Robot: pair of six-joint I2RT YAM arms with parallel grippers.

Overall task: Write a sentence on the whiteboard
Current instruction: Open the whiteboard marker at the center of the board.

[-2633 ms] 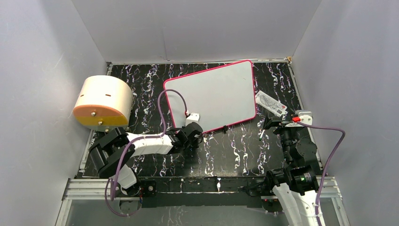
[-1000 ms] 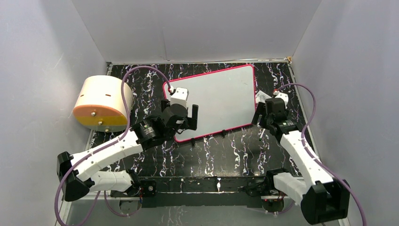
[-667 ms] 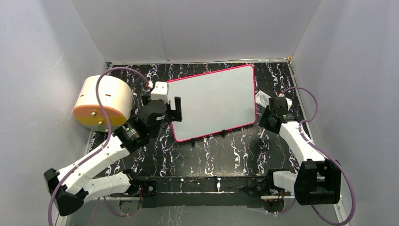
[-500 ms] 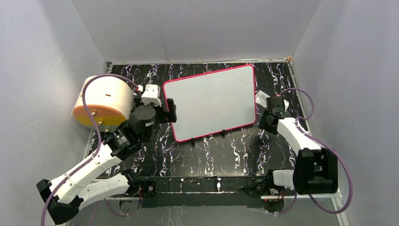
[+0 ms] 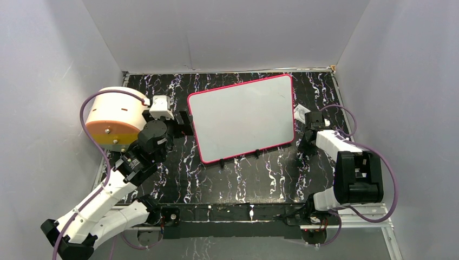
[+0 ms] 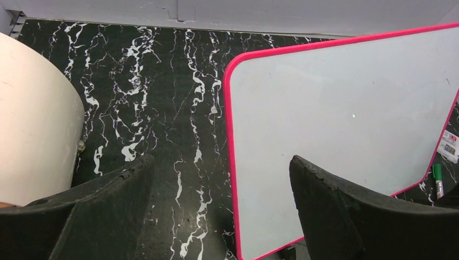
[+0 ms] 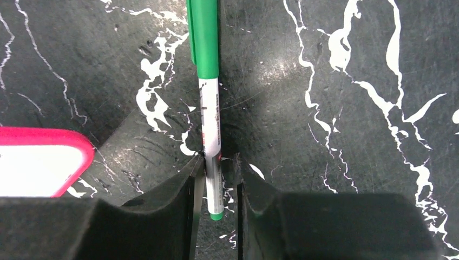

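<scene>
whiteboard (image 5: 243, 116): no legible writing on it.
marker (image 7: 210, 135): dark small print along the white barrel, too fine to read.
packet (image 6: 448, 147): at 3 o'clock of the whiteboard, red marks and grey print, unreadable.

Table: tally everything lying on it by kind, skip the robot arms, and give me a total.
Whiteboard: 1
Marker: 1
Packet: 1
Drum: 1
Total: 4
</scene>
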